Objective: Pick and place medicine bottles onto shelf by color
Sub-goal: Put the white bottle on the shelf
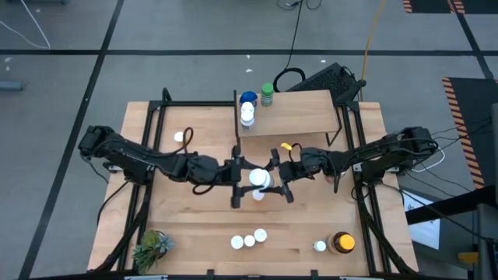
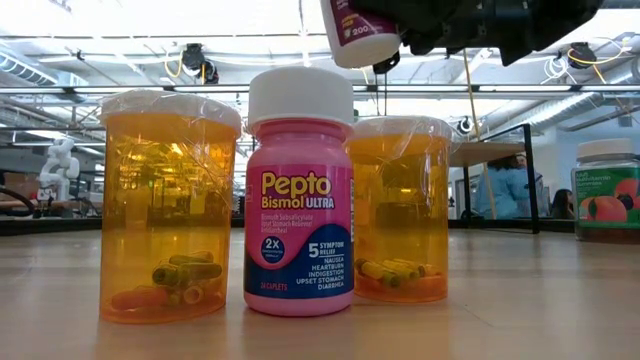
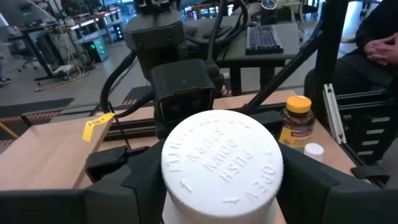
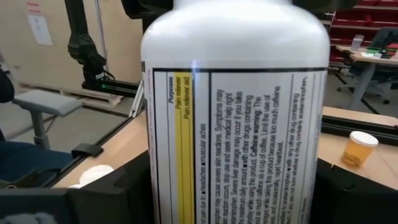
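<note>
Item: bottle (image 1: 259, 179), white cap, white body, printed label.
Location: aloft over the table's centre, between both arms, well short of the shelf (image 1: 299, 113). Upright, base downward, in the low view.

Left gripper (image 1: 250, 180): reaching in from the left, closed narrow on the bottle just under the cap, by the left wrist view.
Right gripper (image 1: 271, 177): reaching in from the right, apparently clamped on the labelled body, pads pressed to either side.

Step in hand, judged: transfer from the left arm to the right, ahead of the carry to the shelf.

Shelf stock: blue-capped bottle (image 1: 248, 99), white-capped bottle (image 1: 247, 117) and green-capped bottle (image 1: 267, 94), all grouped at the left end. Rest of the board bare.
Remaining on table: three white-capped bottles (image 1: 249, 240) near the front edge, amber jar (image 1: 341, 243) at front right.

Handling notes:
- Only one grip to be let go, and only once the other is firm.
- Releasing gripper to back straight out, without dragging the cap.
- Bottle to be kept upright throughout the carry.
- Enough lift to clear the shelf's edge and black legs.
- Set-down beside the white-capped bottle, without nudging its neighbours.
</note>
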